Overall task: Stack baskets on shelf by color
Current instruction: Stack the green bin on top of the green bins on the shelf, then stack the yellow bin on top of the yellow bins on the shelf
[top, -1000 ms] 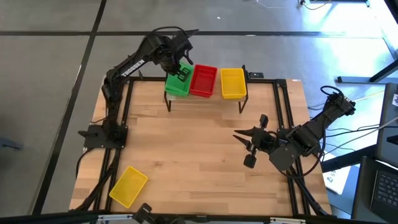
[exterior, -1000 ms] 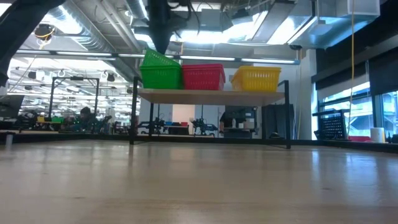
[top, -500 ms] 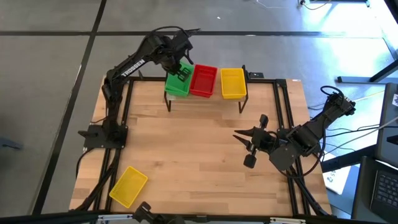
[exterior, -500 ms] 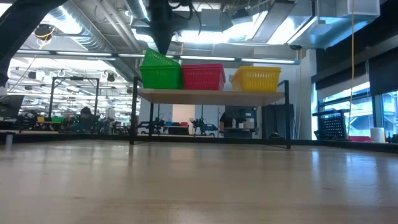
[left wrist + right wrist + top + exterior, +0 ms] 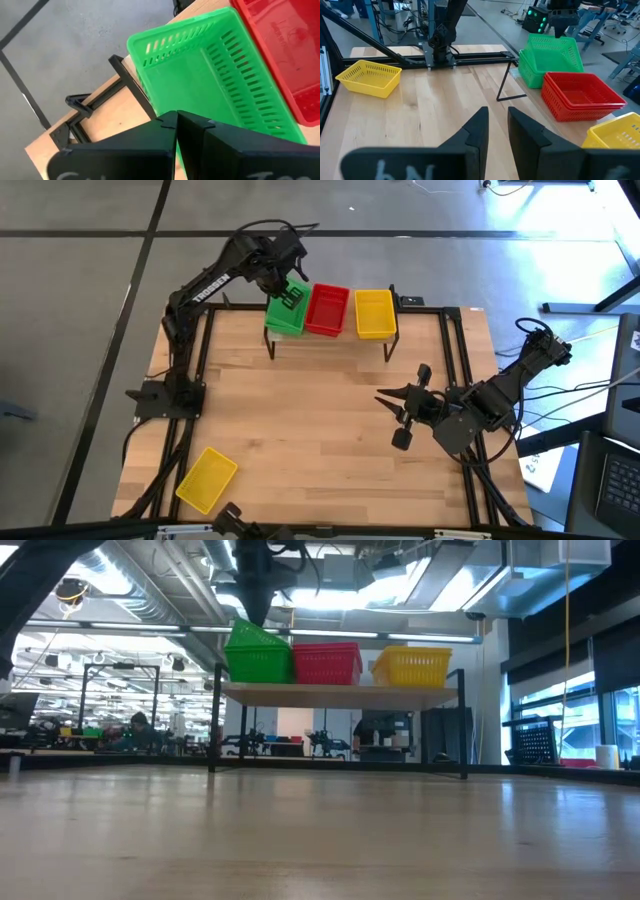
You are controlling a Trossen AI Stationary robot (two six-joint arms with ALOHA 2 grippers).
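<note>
White "TROSSEN" lettering runs along the left arm [image 5: 205,288], whose left gripper [image 5: 293,299], fingers pressed together, hangs over the tilted green basket [image 5: 285,313] at the shelf [image 5: 340,692] end beside the red baskets [image 5: 326,310], long axes crosswise; the right gripper [image 5: 405,405] is slightly spread.

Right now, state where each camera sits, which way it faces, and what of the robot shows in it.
High view: overhead, looking down at a slant; both arms, left gripper shut on the tilted green basket.
Low view: table height, looking level at the shelf; left arm hangs from above.
Left wrist view: over the green basket; its own shut fingers.
Right wrist view: over the table, facing the left arm's side; right gripper, empty.
Shared: high and right wrist views both show the loose yellow basket.
</note>
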